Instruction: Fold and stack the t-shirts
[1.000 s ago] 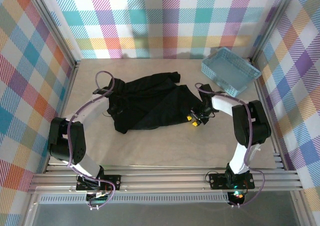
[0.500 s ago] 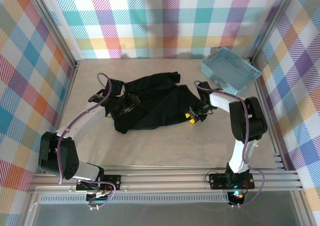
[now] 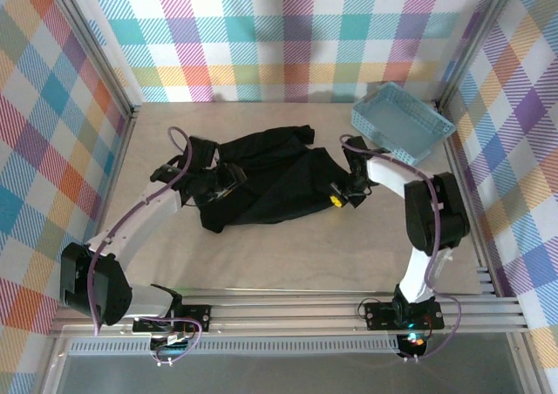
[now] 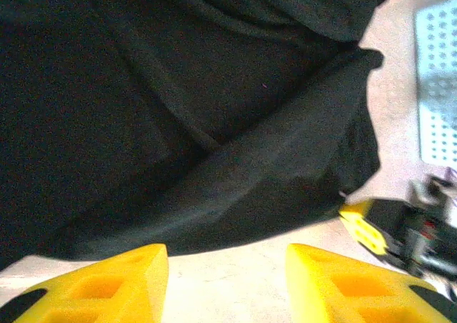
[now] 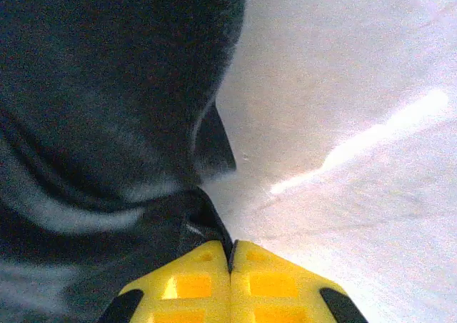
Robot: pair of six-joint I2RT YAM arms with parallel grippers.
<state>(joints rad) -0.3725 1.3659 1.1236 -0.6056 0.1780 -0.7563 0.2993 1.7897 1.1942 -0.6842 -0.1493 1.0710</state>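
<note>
A black t-shirt (image 3: 266,180) lies crumpled in the middle of the table, with folds and a sleeve bunched toward the back. My left gripper (image 3: 229,183) hovers over its left part. In the left wrist view this gripper (image 4: 227,269) is open, with bare table between its yellow fingers (image 4: 121,280) and the shirt's edge (image 4: 214,194) just beyond them. My right gripper (image 3: 336,199) sits at the shirt's right edge. In the right wrist view it (image 5: 230,255) is shut, with a thin fold of the black cloth (image 5: 193,219) pinched between its pads.
A light-blue perforated basket (image 3: 401,122) stands at the back right corner and also appears in the left wrist view (image 4: 437,87). Plaid walls enclose the table on three sides. Bare tabletop (image 3: 288,254) lies in front of the shirt.
My left arm has reached rightward over the shirt's left part. The right gripper has stayed at the right edge, shifting only slightly.
</note>
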